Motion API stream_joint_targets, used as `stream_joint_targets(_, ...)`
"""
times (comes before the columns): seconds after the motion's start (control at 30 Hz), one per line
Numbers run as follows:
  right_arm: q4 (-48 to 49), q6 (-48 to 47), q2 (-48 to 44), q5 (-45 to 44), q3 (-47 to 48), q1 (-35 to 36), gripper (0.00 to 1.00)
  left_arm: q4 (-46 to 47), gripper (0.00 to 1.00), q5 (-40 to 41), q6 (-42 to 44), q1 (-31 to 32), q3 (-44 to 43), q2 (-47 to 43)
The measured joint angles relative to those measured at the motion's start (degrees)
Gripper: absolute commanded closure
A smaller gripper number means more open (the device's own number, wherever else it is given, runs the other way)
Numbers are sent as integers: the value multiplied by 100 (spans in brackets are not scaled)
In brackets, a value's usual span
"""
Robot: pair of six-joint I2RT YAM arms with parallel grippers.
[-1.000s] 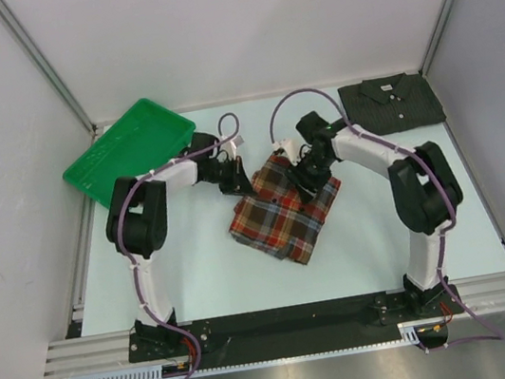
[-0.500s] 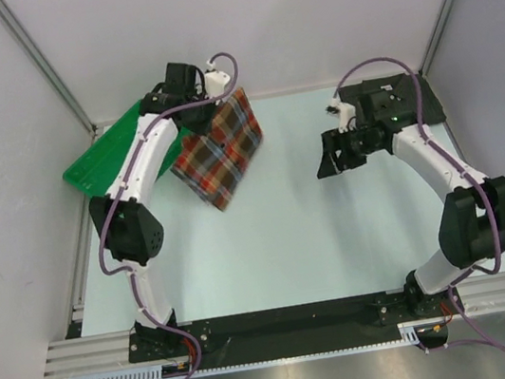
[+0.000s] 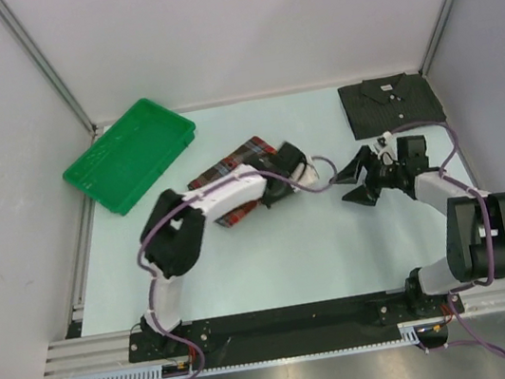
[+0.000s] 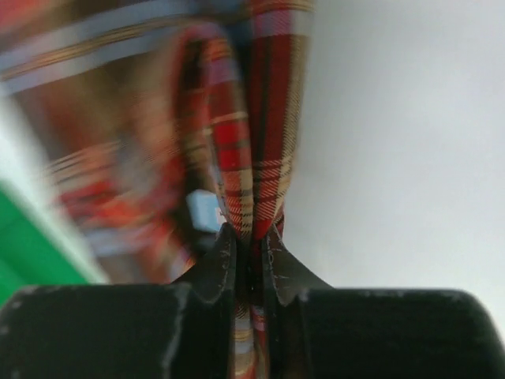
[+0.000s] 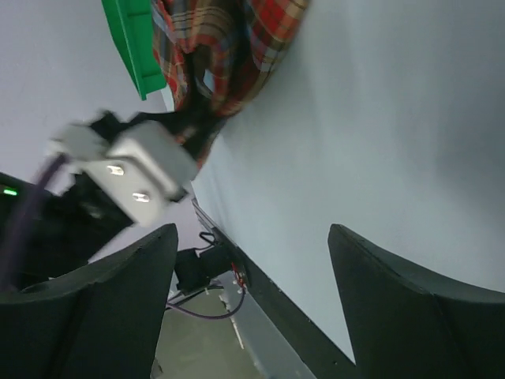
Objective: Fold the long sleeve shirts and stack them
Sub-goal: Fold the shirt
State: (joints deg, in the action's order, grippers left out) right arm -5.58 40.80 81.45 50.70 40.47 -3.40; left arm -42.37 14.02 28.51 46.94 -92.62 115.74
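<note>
My left hand is clamped on a fold of the plaid shirt, bunched under that arm at the middle of the bench. My right hand is spread apart, empty, near the folded grey shirt in the far right corner.

white links, black joints, purple cables, matte black fingers on left gripper and right gripper.

plaid shirt: red, brown, navy check | other shirt: plain charcoal | tray: green
</note>
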Motion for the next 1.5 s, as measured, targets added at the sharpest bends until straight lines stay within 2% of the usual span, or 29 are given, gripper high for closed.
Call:
stream_joint_targets(0.07,179,181,0,63,-315,-118,17,94,78,39,-249,299,142,422)
stream_joint_targets(0.1,221,234,-7,85,-444,-173,17,114,68,96,-323,407,153,533)
stream_joint_targets(0.17,260,326,-26,96,-671,-251,17,125,53,125,-564,568,118,560)
stream_joint_targets(0.2,271,358,-57,92,-765,-271,17,127,42,-48,-710,619,39,544)
stream_joint_targets(0.27,289,415,-160,94,-894,-262,16,133,33,-450,-962,658,-98,511)
stream_joint_targets(0.3,306,428,-208,92,-929,-240,16,120,21,-739,-1080,675,-131,468)
stream_joint_targets(0.33,339,452,-240,90,-953,-223,16,98,16,-1012,-1185,693,-133,389)
stream_joint_targets(0.53,1239,1036,-328,-227,-1443,396,12,-92,11,-2446,-1624,549,240,-872)
stream_joint_targets(0.57,1405,1156,-315,-334,-1517,605,10,-111,7,-2761,-1692,363,369,-1257)
stream_joint_targets(0.63,1731,1366,-192,-527,-1552,1008,7,-136,6,-3209,-1759,-175,562,-1882)
stream_joint_targets(0.8,2695,1937,656,-1047,-1394,1814,6,-111,3,-3585,-1746,-1740,1073,-3014)
stream_joint_targets(0.97,3689,2704,1825,-1215,-761,2389,10,-166,2,-3862,-1847,-2446,1567,-3475)
stream_joint_targets(1.07,4138,2975,2461,-1303,-223,2629,29,-210,0,-3993,-1937,-2815,1961,-3694)
stream_joint_targets(1.1,4205,3016,2601,-1351,-105,2680,47,-229,0,-3991,-1945,-2903,2041,-3762)
stream_joint_targets(1.17,4323,3071,2892,-1403,103,2776,65,-249,1,-3976,-1952,-3067,2218,-3919)
stream_joint_targets(1.2,4319,3121,2986,-1445,153,2809,82,-275,1,-3974,-1950,-3136,2291,-4013)
stream_joint_targets(1.27,4260,3163,3108,-1421,157,2820,100,-326,1,-3976,-1947,-3237,2380,-4177)
stream_joint_targets(1.4,3554,2533,3058,-992,280,2636,100,-317,1,-3971,-1937,-3348,2483,-4354)
stream_joint_targets(1.5,2024,907,2874,-380,645,2277,100,-295,1,-3971,-1904,-3399,2643,-4422)
